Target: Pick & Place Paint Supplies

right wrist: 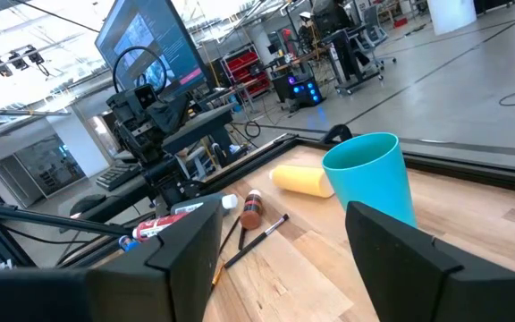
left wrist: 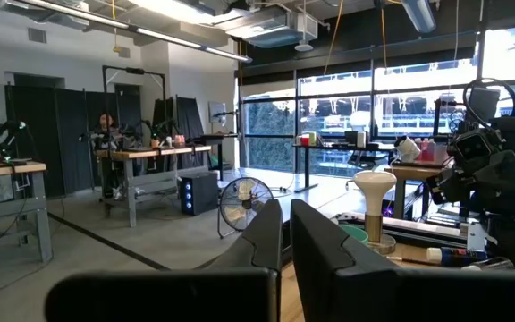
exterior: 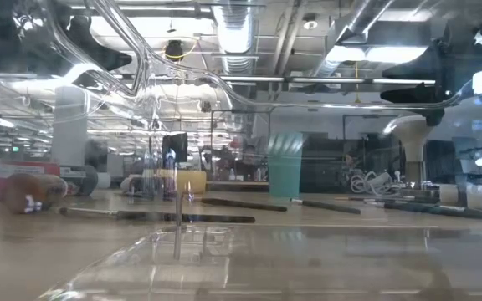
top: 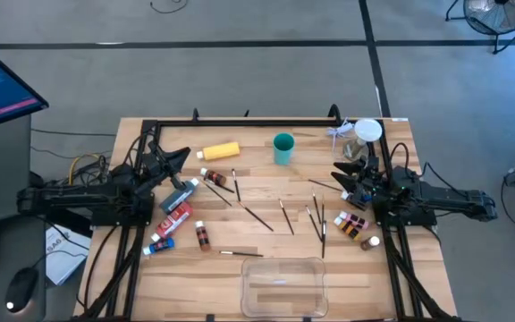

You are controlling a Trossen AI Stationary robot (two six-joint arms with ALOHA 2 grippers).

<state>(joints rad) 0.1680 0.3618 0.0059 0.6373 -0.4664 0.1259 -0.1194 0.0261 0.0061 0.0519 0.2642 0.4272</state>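
We see the right pincer [top: 345, 172] released and empty at the right side of the wooden surface [top: 257, 241], the left pincer [top: 184, 156] clenched and empty at the left. Between them lie thin dark-handled paint brushes [top: 286, 216], a yellow bottle [top: 221, 151] beside the teal plastic cup [top: 282, 148], and paint tubes [top: 175, 215] near the left arm.

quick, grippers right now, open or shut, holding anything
Left gripper: shut, holding nothing, raised over the table's left side.
Right gripper: open, holding nothing, facing the teal cup.
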